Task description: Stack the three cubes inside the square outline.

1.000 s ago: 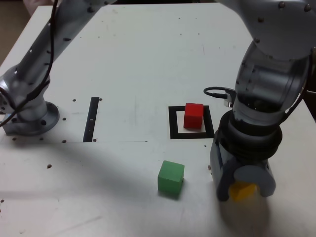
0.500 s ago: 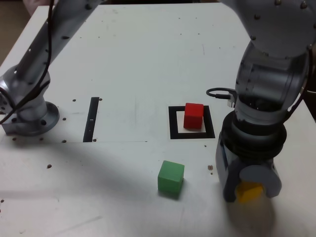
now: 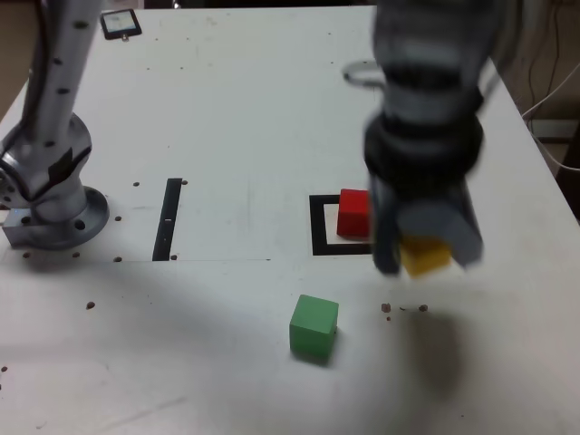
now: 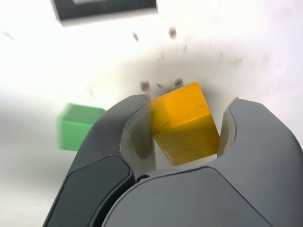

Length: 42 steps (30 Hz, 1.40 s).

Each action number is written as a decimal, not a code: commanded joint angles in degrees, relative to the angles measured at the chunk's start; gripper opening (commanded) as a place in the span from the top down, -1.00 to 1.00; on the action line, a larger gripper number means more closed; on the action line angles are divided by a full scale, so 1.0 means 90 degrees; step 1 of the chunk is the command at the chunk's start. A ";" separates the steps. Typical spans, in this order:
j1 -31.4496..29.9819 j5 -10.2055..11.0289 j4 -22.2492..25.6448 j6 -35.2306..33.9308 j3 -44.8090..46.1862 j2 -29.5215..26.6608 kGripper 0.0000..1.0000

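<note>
Claw [image 3: 424, 256] points down, clamped on yellow cube [image 3: 426, 256], raised above table [image 3: 254, 109].

The exterior view is looking down from above and in front of the white table [image 3: 227, 109], taking in most of its top, with the arm's base [image 3: 50, 213] sitting at the exterior view's left. It is standing well back from the work. The wrist view is riding on the arm, peering steeply down between the jaws of the gripper [image 4: 184, 137] and sitting very close to the table. Both views are sharing the yellow cube [image 3: 424, 256] [image 4: 183, 124], the green cube [image 3: 314, 327] [image 4: 75, 126], the square outline [image 3: 320, 227] [image 4: 105, 8] and the dark specks [image 3: 403, 308] [image 4: 160, 84] on the table
</note>
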 commanded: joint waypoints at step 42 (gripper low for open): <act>0.1429 -0.0208 0.0723 0.2891 0.1147 -0.0807 -0.77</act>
